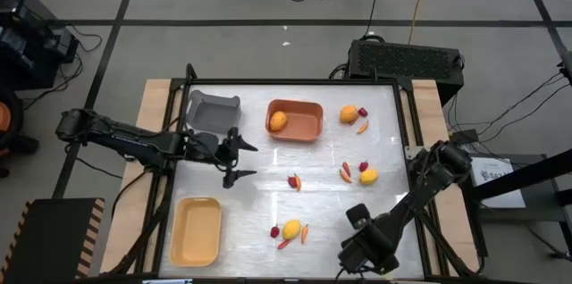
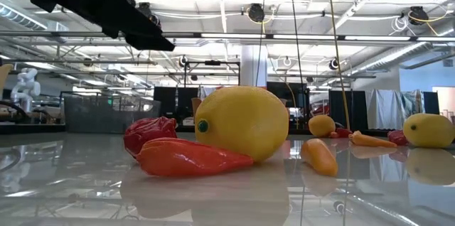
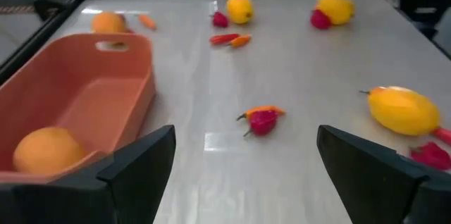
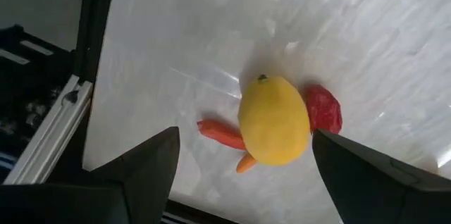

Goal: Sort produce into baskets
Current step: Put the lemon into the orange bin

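Left gripper (image 1: 239, 162) is hovering with its fingers spread wide over the table's (image 1: 268, 196) left-middle area, holding nothing, just beside the grey basket (image 1: 214, 111) and facing the orange basket (image 1: 296, 121). Right gripper (image 1: 356, 256) is hanging near the table's front edge toward the right corner, fingers also spread and empty, looking at the nearest cluster of produce.

Sorting is barely beginning, judging by what is lying where. Only one yellow-orange fruit (image 1: 278, 121) is sitting inside the orange basket, which stands at the middle of the back edge. The grey basket at the back left corner and the pale yellow basket (image 1: 197, 229) at the front left corner are both holding nothing.

Everything else is sitting loose on the table in small clusters (each mixing fruit, dark red berries and carrot-like sticks): one near the back right corner (image 1: 349, 114), one toward the right edge (image 1: 367, 175), one at the front centre (image 1: 291, 229), one under the right gripper near the front right, plus a berry and stick (image 1: 294, 180) in the middle.

The fruits are looking smooth, glossy and lemon-shaped.
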